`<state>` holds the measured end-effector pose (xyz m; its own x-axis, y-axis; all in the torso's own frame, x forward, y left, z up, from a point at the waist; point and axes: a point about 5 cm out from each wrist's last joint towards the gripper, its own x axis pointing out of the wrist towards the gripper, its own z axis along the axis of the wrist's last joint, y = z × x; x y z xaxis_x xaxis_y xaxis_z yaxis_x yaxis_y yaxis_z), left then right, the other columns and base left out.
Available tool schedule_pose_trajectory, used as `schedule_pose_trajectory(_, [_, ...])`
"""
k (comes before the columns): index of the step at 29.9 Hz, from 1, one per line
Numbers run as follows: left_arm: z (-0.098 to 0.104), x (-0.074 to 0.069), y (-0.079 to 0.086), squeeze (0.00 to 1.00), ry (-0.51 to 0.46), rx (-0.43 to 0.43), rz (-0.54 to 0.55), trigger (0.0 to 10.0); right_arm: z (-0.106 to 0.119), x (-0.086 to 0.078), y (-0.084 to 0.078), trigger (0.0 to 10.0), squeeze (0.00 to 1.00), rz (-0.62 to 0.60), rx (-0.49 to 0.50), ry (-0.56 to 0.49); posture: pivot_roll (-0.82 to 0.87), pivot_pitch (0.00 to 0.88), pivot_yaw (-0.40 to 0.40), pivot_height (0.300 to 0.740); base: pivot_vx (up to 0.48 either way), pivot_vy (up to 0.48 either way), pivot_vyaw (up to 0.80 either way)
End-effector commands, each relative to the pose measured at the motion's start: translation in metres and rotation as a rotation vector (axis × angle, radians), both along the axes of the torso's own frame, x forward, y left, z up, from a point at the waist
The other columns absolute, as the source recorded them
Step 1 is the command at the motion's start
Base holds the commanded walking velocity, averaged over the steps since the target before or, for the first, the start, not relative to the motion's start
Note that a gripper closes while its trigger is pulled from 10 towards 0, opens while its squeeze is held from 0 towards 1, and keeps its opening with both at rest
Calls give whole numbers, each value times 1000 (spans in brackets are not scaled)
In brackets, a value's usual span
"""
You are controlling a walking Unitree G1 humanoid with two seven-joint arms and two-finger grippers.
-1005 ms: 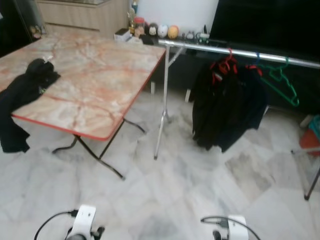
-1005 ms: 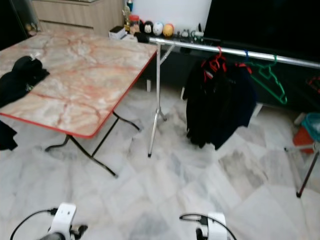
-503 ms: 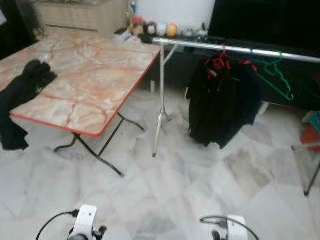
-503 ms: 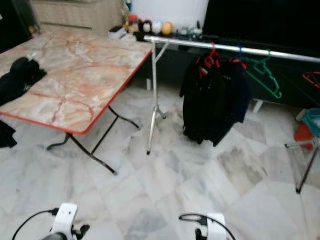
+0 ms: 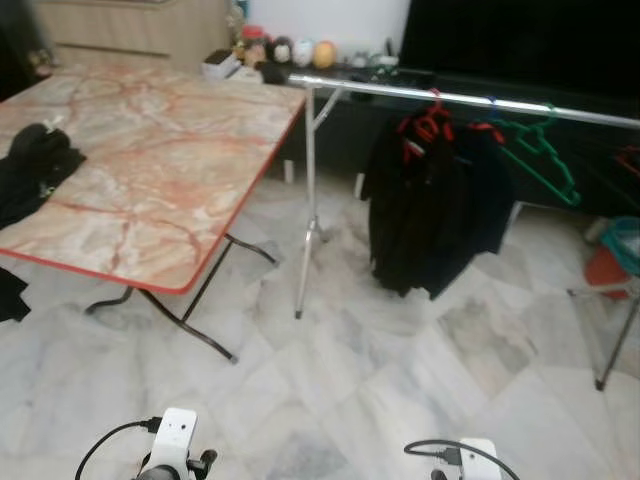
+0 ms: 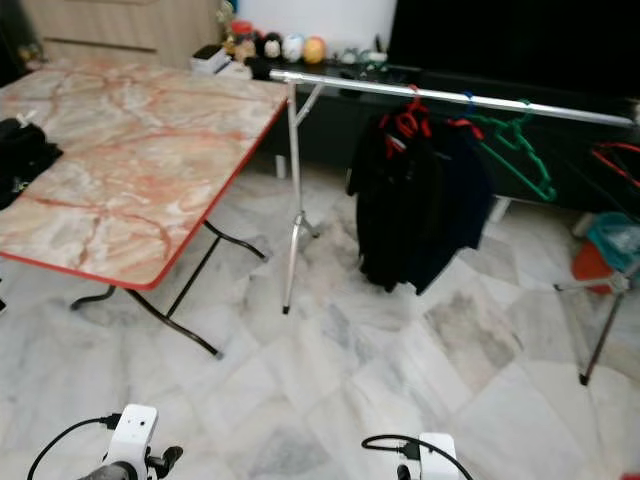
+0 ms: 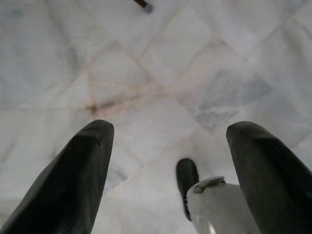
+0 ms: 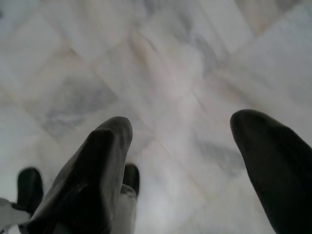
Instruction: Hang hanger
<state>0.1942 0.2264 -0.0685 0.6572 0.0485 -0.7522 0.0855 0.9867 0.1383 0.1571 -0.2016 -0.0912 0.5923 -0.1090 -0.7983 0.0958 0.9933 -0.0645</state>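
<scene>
Floor [image 5: 400, 380]: pale grey-white marble tiles laid diagonally, with darker veined patches.
Tabletop [image 5: 150, 170]: pinkish marble pattern, red edge, on black folding legs, at the left.
Cabinet [image 5: 130, 25]: light wood, behind the tabletop.
Wall [image 5: 320, 18]: white strip, far back.
Dark panel [image 5: 520, 45]: large, black, along the back right.

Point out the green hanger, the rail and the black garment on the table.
green hanger [image 5: 548, 160], left eye view, on its sloping arm.
rail [image 5: 560, 108], left eye view, on the bare silver bar.
black garment [image 5: 35, 165], left eye view, on the bunched cloth on the table.
</scene>
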Motion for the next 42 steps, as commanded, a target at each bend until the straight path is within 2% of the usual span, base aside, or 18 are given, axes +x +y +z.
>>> schedule_pose_trajectory(1, [-2,-1,-3,0,17,-13,-6,10000,0,-3,-5,10000,0,-18,-2,-2,115,0,-30,740,300,0,-519])
schedule_pose_trajectory(10, [-2,-1,-4,0,16,-15,-9,10000,0,-2,-4,10000,0,-10,-4,0,113,0,-31,740,311,0,-682])
schedule_pose_trajectory(21, [-2,-1,-6,0,16,-16,-14,10000,-2,3,21,10000,0,11,13,6,113,0,-31,740,321,0,-677])
schedule_pose_trajectory(28, [-3,-1,-7,0,17,-17,-17,10000,-3,2,23,10000,0,13,12,10,111,0,-30,740,321,0,-666])
schedule_pose_trajectory(34, [-3,-2,-7,0,18,-14,-20,10000,-3,-9,0,10000,0,-8,-2,16,111,0,-30,740,289,0,-651])
schedule_pose_trajectory(42, [-3,-1,-8,0,12,-15,-21,10000,0,-23,-35,10000,0,-36,-25,19,109,0,-31,740,0,0,-641])
